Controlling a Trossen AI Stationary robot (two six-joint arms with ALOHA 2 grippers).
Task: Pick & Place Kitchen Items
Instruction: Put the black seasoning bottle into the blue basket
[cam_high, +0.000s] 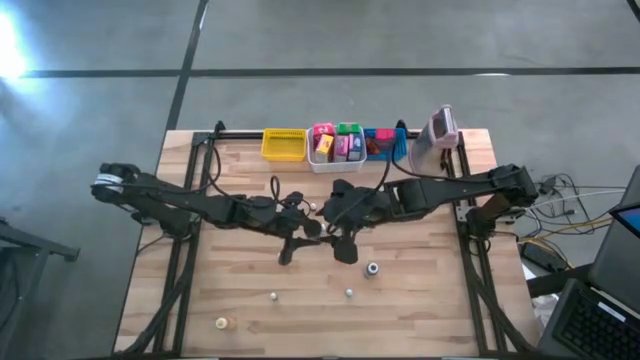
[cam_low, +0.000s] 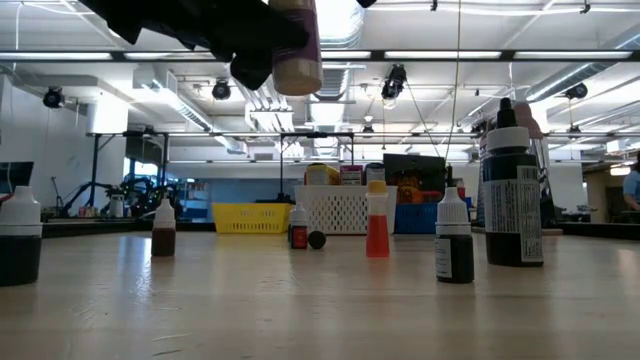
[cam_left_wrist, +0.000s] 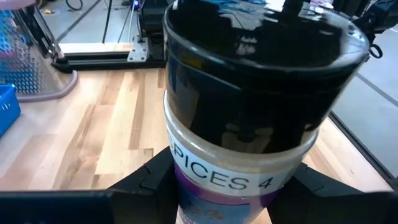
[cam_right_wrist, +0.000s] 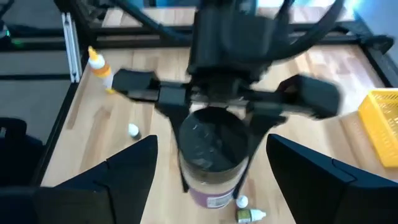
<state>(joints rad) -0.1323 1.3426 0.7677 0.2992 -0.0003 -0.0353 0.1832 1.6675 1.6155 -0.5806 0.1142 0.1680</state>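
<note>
A spice jar (cam_left_wrist: 249, 112) with a black lid and a purple-and-white label hangs in the air over the middle of the table. My left gripper (cam_left_wrist: 230, 186) is shut on it. In the low view the jar (cam_low: 296, 55) is well above the tabletop. My right gripper (cam_right_wrist: 211, 155) is open and level with the jar. Its two fingers stand wide apart, facing the jar from the table's right and touching nothing. Small bottles (cam_low: 377, 225) stand on the table below. My left gripper pinches the jar's body (cam_left_wrist: 186, 168) just under the lid, one finger (cam_left_wrist: 146, 180) on each side. The fingers (cam_right_wrist: 184, 155) come from the side, nearly level. The jar is upright, lid up, and lifted clear of the table.
A yellow bin (cam_high: 283, 145), a white bin (cam_high: 337, 160) with coloured packets and a blue bin (cam_high: 385, 145) line the far edge, beside a pink-grey device (cam_high: 440, 128). Several small bottles stand on the near half: a tall black one (cam_low: 512, 190) and white-capped ones (cam_low: 455, 240).
</note>
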